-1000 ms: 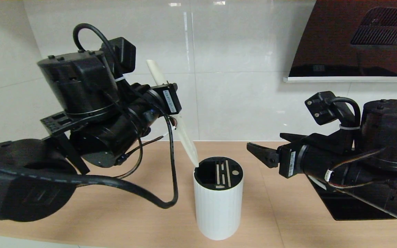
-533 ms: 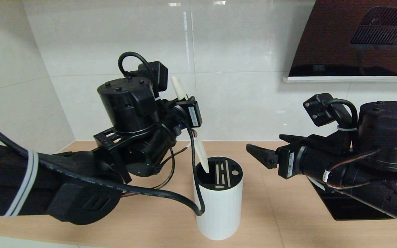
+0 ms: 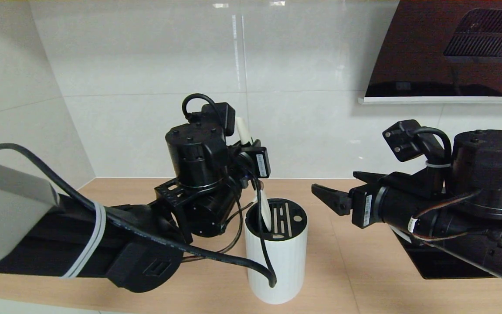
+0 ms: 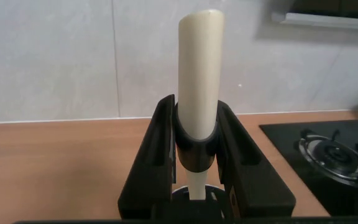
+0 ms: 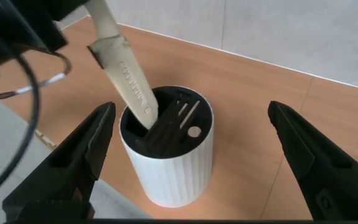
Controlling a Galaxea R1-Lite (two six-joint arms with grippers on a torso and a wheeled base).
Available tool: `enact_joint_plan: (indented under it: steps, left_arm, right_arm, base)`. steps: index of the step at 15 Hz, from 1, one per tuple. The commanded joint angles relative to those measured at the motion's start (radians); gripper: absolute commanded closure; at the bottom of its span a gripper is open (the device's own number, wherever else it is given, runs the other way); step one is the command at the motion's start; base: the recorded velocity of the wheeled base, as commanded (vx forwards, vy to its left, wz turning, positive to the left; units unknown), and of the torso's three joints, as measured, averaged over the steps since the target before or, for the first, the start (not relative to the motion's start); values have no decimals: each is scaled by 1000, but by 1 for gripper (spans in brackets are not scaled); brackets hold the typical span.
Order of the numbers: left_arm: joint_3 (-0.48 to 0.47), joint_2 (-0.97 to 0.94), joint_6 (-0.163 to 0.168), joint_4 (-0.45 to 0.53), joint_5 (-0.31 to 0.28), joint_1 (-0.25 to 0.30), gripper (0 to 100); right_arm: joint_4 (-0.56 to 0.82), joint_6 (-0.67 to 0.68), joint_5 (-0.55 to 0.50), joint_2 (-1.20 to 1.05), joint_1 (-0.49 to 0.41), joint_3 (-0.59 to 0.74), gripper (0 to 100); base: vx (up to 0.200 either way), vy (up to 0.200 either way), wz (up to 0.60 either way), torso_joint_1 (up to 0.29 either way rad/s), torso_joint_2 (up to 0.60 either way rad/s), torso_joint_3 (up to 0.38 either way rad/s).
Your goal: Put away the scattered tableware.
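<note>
Cream knife [image 3: 265,209] clamped by handle in left gripper [image 3: 253,159], held steep and blade-down so tip is fed into wide slot at 9 o'clock of white knife holder [image 3: 277,261]. Right gripper [image 3: 334,180] kept spread wide, empty, at holder's 3 o'clock.

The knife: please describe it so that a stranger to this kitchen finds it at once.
On the wooden counter stands a white ribbed holder. The left gripper holds the knife above it, blade tip in the wide opening. Unlike the black gripper and white holder, it is cream and slender.
</note>
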Motion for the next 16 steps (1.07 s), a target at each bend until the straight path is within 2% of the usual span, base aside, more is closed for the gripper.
enact_joint_plan:
  steps: [1,6,13,16]
  left_arm:
    - [10,17,1,1,1,-10,100]
    - [49,50,1,4,-2,-39,100]
    - [90,131,-7,3,-3,-44,100]
    - [108,132,-26,1,-19,-49,100]
  right_arm:
    - [-1,-1,0,1,2,1,0]
    - [-1,-1,-3,-1,2,2,0]
    - [-1,-1,-5,-1,2,4,0]
    - [-1,-1,-5,-1,2,5,0]
  base:
    - [0,0,0,0,0,0]
    - [0,0,0,0,0,0]
    - [0,0,0,0,0,0]
    - [0,0,0,0,0,0]
